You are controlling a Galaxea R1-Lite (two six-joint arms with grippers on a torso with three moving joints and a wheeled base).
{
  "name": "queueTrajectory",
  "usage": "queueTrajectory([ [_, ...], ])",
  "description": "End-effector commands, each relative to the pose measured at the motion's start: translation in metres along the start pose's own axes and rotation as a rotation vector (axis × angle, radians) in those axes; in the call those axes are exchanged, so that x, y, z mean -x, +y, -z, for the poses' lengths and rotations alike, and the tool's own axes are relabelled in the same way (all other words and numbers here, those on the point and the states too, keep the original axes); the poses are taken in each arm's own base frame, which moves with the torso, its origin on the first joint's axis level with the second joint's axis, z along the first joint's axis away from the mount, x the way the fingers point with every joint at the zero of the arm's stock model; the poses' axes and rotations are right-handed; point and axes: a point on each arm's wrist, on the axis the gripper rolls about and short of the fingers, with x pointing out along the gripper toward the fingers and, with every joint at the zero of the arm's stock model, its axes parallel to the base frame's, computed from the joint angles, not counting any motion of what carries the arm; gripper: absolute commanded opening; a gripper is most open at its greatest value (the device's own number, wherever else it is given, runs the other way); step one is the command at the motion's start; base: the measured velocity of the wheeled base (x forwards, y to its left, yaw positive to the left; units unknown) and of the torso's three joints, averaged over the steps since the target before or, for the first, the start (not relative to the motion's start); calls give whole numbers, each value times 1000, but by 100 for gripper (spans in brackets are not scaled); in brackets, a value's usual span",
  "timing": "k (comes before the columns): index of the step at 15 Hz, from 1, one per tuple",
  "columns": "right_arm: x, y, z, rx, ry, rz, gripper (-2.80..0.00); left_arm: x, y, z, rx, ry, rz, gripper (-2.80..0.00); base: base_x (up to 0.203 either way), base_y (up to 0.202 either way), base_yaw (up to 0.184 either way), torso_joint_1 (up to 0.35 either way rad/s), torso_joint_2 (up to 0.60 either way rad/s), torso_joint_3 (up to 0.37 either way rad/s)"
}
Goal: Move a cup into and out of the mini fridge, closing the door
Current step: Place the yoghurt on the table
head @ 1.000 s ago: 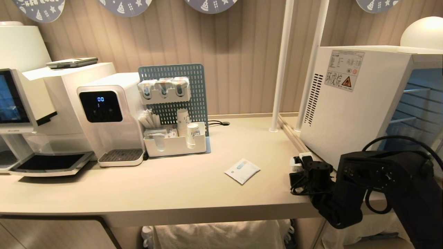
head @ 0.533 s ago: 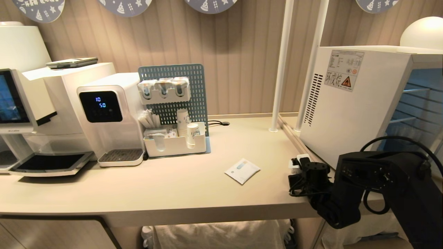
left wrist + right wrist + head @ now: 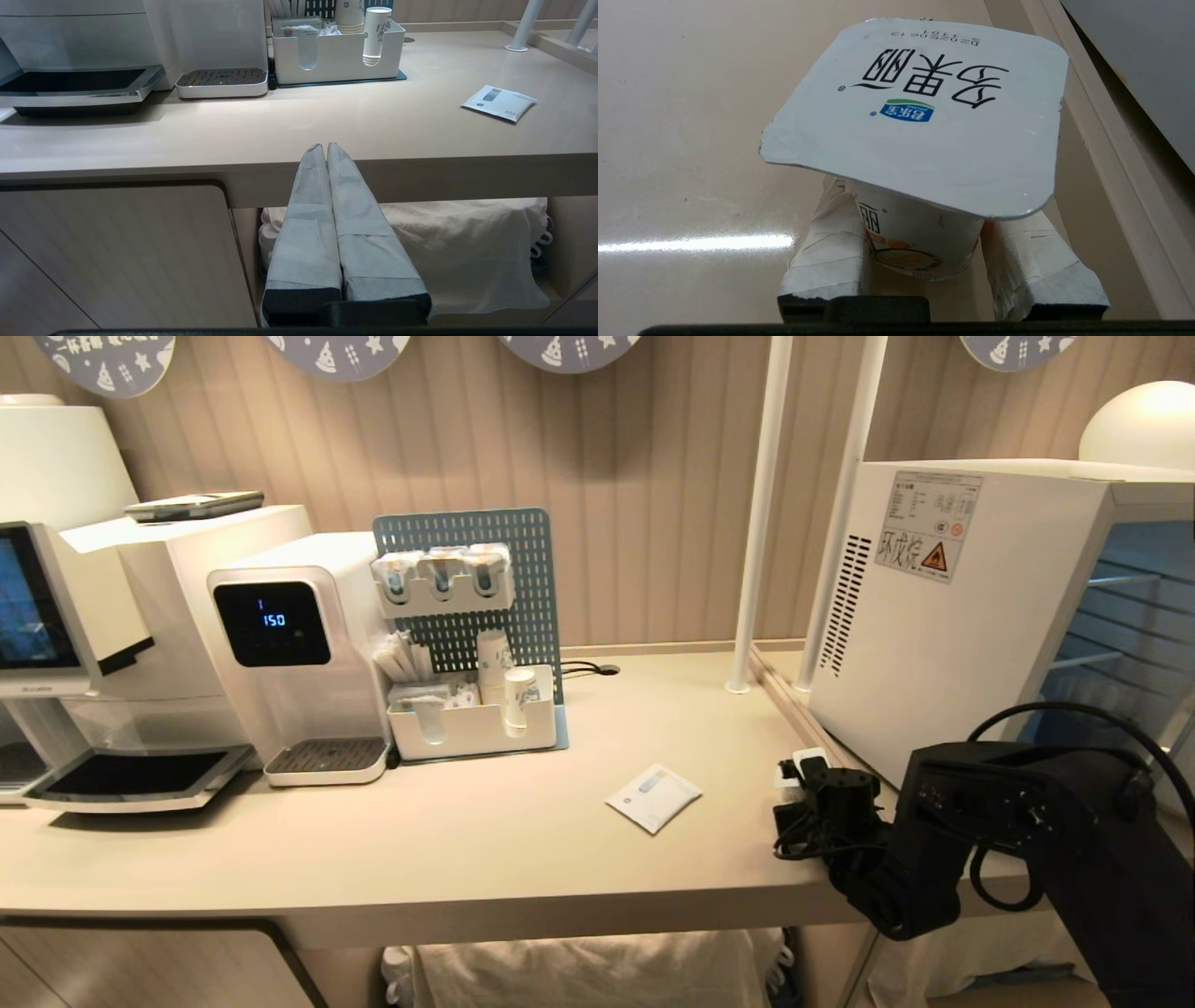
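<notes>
- Head view: the mini fridge (image 3: 943, 607) fills the upper right of the frame, standing on the beige worktop (image 3: 467, 840); its wire shelves show at the far right edge, so the interior appears exposed, and the door itself is not in view. The black right arm reaches in from the lower right, its right end effector (image 3: 801, 773) low at the worktop just beside the fridge's near lower corner. A small white sachet (image 3: 653, 797) lies at centre frame, well apart from it. A water dispenser (image 3: 289, 653) and a caddy of paper cups (image 3: 509, 695) sit at the left and centre.
- Left wrist view: the left end effector (image 3: 325, 148) is parked below the worktop edge, its taped fingers pressed together and empty.
- Right wrist view: the cup (image 3: 920, 140), with its squarish white foil lid and orange print, fills the centre of the frame, clamped between the right end effector's two taped fingers (image 3: 831, 252) just above the worktop.
- Judgement: the step in hand looks like letting go of the gripped cup on the worktop beside the fridge. The next move calls for keeping the cup upright, clearing the fridge's corner, then dealing with the door.
</notes>
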Motion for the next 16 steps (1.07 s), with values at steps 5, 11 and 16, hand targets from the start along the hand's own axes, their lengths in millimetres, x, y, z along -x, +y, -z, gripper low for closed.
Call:
queueTrajectory([
  [5,1,-1,-3,-4,-11,4,-280,0,0,0,1,0,0,-280,0,0,0,0,0,0],
  [11,1,-1,-5,-10,-19,6,-280,0,0,0,-1,0,0,-280,0,0,0,0,0,0],
  [16,1,-1,-5,-7,-16,8,0,0,0,0,-1,0,0,-280,0,0,0,0,0,0],
])
